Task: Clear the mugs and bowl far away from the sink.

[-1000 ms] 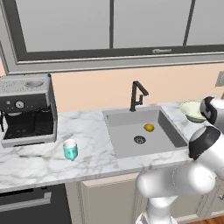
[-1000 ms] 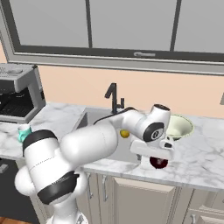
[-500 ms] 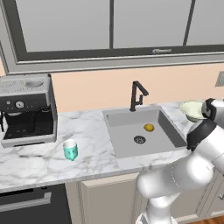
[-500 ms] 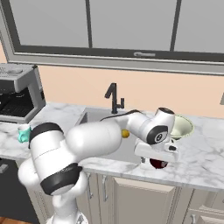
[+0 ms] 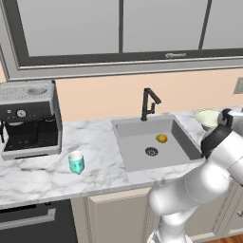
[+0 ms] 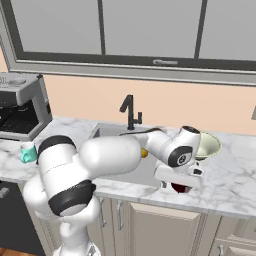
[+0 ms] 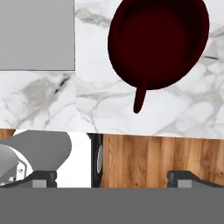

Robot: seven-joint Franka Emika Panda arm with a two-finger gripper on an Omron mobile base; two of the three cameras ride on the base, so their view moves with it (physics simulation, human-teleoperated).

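Hovering with its jaws spread wide and empty, the robot's two-finger claw point(image 6: 181, 181) hangs just in front of the dark maroon, round ceramic mug point(image 6: 179, 188), which sits on the white marble counter point(image 6: 235, 181) to the right of the grey rectangular recessed sink point(image 5: 152, 142). From the hand camera, the maroon mug point(image 7: 158, 41) lies ahead of the fingers, to the upper right, its dark inside open to the lens and its short handle pointing toward the counter's front edge, with brown wooden floor point(image 7: 162, 159) beyond. Seen from the right base camera, the wide, shallow, pale cream-green bowl point(image 6: 210, 145) stands just behind the claw, near the sink's right rim. Over on the left base camera, the same bowl point(image 5: 207, 118) peeks out beside the white arm, a small yellow round fruit point(image 5: 162, 138) rests in the basin near the drain, and the teal mug with a white inside point(image 5: 76, 162) stands well apart to the left, in front of the silver and black espresso machine point(image 5: 29, 118). Compared with a second ago, the wrist has shifted slightly in front of the maroon mug; jaws unchanged, mugs and bowl unmoved.
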